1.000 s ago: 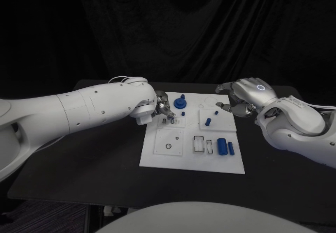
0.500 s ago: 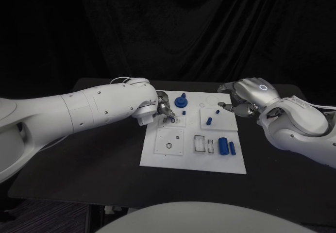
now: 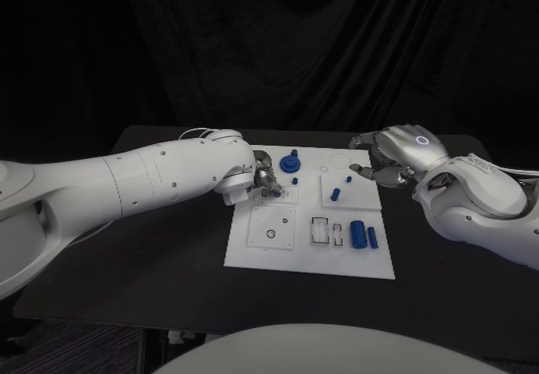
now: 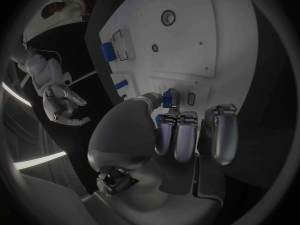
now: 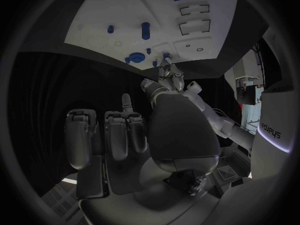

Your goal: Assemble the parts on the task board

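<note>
Pinching a small blue part [image 4: 167,98] between thumb and fingertips, the left hand [image 3: 261,178] sits over the far-left section of the white task board [image 3: 294,257] on the black tabletop [image 3: 135,257]. Right hand [image 3: 388,160] — fingers curled in, holding nothing — hovers beside the board's far-right corner. Board also carries a blue knob-shaped part [image 3: 291,164] just beside the left hand, and a blue cylinder [image 3: 357,233] near its right edge.

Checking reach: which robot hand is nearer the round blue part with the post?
Left. The left robot hand sits just beside the round blue part; the right robot hand hovers past the task board edge.
</note>
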Motion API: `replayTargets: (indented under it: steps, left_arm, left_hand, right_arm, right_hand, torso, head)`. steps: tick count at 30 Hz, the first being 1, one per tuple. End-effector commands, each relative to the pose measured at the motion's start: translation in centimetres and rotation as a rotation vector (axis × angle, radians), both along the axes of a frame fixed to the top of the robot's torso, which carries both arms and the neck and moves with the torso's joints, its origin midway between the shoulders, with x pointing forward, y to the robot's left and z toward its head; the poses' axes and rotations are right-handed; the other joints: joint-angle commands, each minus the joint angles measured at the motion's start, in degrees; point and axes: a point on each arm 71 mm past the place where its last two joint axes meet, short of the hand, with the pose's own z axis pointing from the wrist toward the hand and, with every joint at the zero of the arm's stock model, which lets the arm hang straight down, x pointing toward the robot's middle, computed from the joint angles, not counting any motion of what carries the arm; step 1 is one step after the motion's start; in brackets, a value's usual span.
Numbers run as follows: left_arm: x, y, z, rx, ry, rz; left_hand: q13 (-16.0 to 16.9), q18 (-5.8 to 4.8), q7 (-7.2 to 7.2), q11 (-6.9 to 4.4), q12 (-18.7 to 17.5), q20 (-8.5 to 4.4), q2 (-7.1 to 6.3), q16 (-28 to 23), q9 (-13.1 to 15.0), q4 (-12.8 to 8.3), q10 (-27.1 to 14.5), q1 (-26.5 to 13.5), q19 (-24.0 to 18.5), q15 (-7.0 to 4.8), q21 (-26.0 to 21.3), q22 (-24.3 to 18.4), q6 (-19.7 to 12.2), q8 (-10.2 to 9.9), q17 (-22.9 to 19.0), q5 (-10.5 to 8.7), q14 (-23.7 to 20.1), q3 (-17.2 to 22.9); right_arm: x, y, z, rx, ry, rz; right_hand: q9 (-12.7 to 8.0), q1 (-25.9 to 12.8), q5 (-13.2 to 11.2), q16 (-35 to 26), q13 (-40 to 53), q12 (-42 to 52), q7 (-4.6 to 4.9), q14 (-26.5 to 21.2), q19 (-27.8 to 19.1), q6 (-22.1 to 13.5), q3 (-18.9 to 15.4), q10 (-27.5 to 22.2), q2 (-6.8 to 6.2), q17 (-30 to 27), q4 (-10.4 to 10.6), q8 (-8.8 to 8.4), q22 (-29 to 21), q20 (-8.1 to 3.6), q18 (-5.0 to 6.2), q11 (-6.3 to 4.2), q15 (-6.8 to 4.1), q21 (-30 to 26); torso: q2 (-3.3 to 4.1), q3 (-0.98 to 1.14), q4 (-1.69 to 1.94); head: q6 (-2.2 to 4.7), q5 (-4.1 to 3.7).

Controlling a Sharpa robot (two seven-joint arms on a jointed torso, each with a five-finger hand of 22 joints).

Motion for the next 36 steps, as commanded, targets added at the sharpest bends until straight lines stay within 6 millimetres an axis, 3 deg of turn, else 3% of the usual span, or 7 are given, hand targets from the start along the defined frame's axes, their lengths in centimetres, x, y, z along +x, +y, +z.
replayTargets:
  steps: [1, 11, 26, 36]
  left_arm:
    - [0.01, -0.16, -0.14, -0.013, -0.008, 0.0]
    - [-0.07, -0.18, -0.55, -0.023, -0.01, 0.001]
    - [0.01, 0.13, -0.8, -0.01, 0.006, 0.001]
    - [-0.08, 0.44, -1.01, 0.002, 0.023, -0.001]
  left_hand:
    - [14.9, -0.35, -0.78, -0.48, 0.2, -0.47, 0.79, 0.1, 1.7, -10.7, 6.0, -0.1, 2.2, -0.34, -0.3, 11.9, 0.7, 0.2, 15.1, -0.02, 5.8, 10.7]
    - [14.9, -0.35, -0.78, -0.48, 0.2, -0.47, 0.85, 0.1, 1.7, -10.7, 6.0, -0.1, 2.2, -0.34, -0.3, 11.9, 0.6, 0.2, 15.1, -0.1, 5.8, 10.7]
    - [14.9, -0.31, -0.77, -0.47, 0.2, -0.47, 0.9, 0.1, 1.8, -10.7, 6.0, -0.3, 2.2, -0.33, -0.5, 11.8, 0.6, 0.1, 15.1, -0.3, 5.8, 10.8]
    - [14.9, -0.3, -0.77, -0.47, 0.2, -0.47, 0.89, 0.1, 1.8, -10.8, 6.0, -0.3, 2.1, -0.32, -0.6, 11.8, 0.6, 0.1, 15.1, -0.37, 5.8, 10.8]
  right_arm:
    - [0.06, -0.1, 0.13, -0.002, -0.002, -0.017]
    - [0.08, -0.14, 0.09, -0.006, 0.001, -0.019]
    - [0.14, -0.23, -0.02, -0.016, 0.011, -0.028]
    - [0.18, -0.25, -0.1, -0.023, 0.019, -0.034]
  right_hand:
    - [0.1, 0.2, 0.1, -0.3, 15.1, 0.2, 0.05, 5.8, 4.4, 0.5, 0.3, 6.1, 0.51, 14.1, 0.0, 0.19, 14.1, -0.07, -0.19, -0.21, -0.25, -0.2]
    - [0.5, 0.2, 0.1, -0.3, 15.1, 0.2, 0.08, 5.8, 4.5, 1.0, 0.4, 6.1, 0.66, 14.0, 0.0, 0.5, 14.1, -0.1, -0.21, -0.22, -0.28, -0.2]
    - [0.9, 0.2, 0.1, -0.3, 15.1, 0.2, 0.1, 5.8, 4.4, 1.6, 0.5, 6.1, 0.85, 13.9, -0.1, 0.84, 14.1, -0.12, -0.19, -0.21, -0.28, -0.2]
    - [1.1, 0.3, 0.1, -0.4, 15.1, 0.2, 0.11, 5.8, 4.4, 1.9, 0.6, 6.1, 0.97, 13.9, -0.2, 0.98, 14.1, -0.13, -0.19, -0.21, -0.28, -0.3]
  torso:
    - [-0.03, -0.06, 0.11]
    - [0.13, -0.1, -0.12]
    - [0.04, -0.13, -0.04]
    - [-0.01, -0.01, 0.06]
  head:
    - [-0.01, 0.03]
    - [-0.01, 0.31]
    - [-0.01, 0.45]
    - [-0.01, 0.23]
